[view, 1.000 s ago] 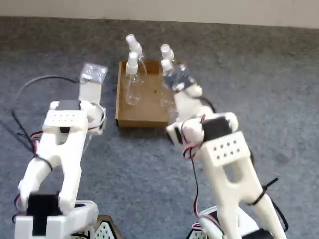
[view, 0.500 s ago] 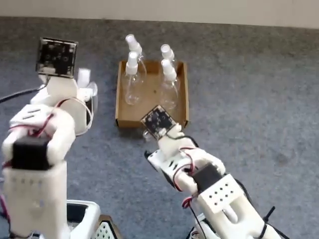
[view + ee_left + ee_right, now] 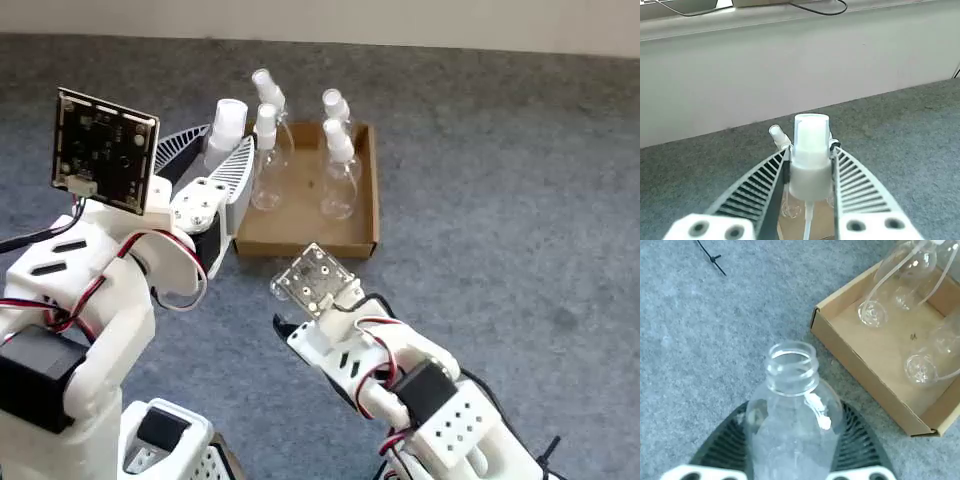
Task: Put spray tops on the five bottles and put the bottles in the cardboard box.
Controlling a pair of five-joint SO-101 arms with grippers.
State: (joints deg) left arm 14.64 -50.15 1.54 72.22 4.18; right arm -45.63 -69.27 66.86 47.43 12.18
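Observation:
My left gripper [image 3: 810, 150] is shut on a white spray top [image 3: 811, 160], whose thin tube hangs down between the fingers. From above, that spray top [image 3: 226, 122] is held in the air by the left gripper [image 3: 226, 150], just left of the cardboard box [image 3: 300, 238]. My right gripper [image 3: 792, 432] is shut on a clear bottle [image 3: 792, 410] with an open neck, upright, on the near side of the box [image 3: 850, 357]. Several capped bottles [image 3: 338, 180] stand inside the box.
Grey carpet [image 3: 520, 200] covers the table around the box. A small black cable tie [image 3: 714, 259] lies on it beyond the held bottle. The right arm's camera board [image 3: 315, 282] sits just in front of the box's near wall.
The left arm has risen and swung toward the box's left side with the spray top. The right arm has drawn back from the box to the near side.

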